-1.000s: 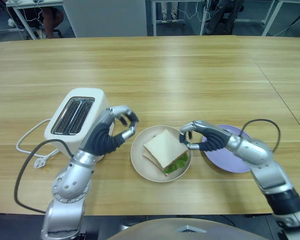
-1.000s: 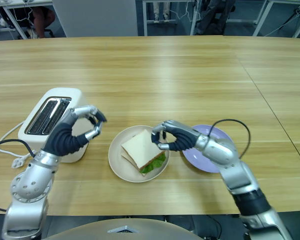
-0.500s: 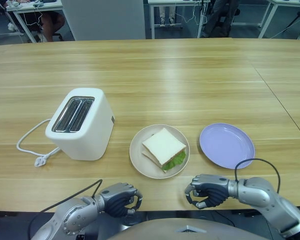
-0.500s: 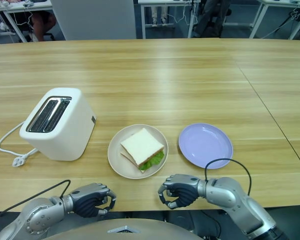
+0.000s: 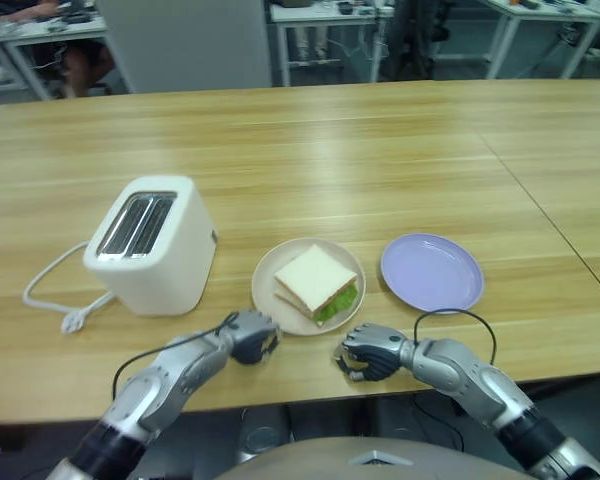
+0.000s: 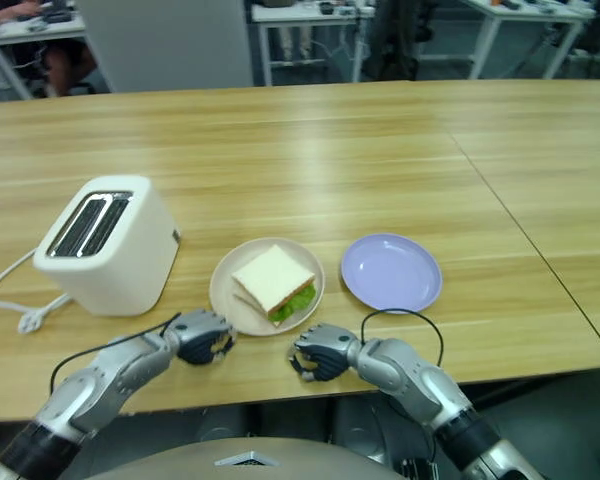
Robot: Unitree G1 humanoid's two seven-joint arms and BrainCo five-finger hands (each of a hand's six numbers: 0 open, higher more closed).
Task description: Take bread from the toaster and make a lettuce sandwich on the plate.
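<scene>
White bread sandwich (image 5: 315,283), lettuce (image 5: 342,301) at its edge, lay on the beige plate (image 5: 266,283) beside the toaster (image 5: 150,248). Judged soft, light, crushable; hold lightly by opposite crusts. The left hand (image 5: 248,337) and right hand (image 5: 370,353) sat nearby, fingers curled on nothing.

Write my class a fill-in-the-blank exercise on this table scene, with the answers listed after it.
The toaster stands to the robot's ____ of the beige plate. The sandwich lies ____ that plate. The purple plate is on the sandwich's ____ side. The left hand and right hand, fingers curled, hold ____.
Missing words: left; on; right; nothing.
</scene>
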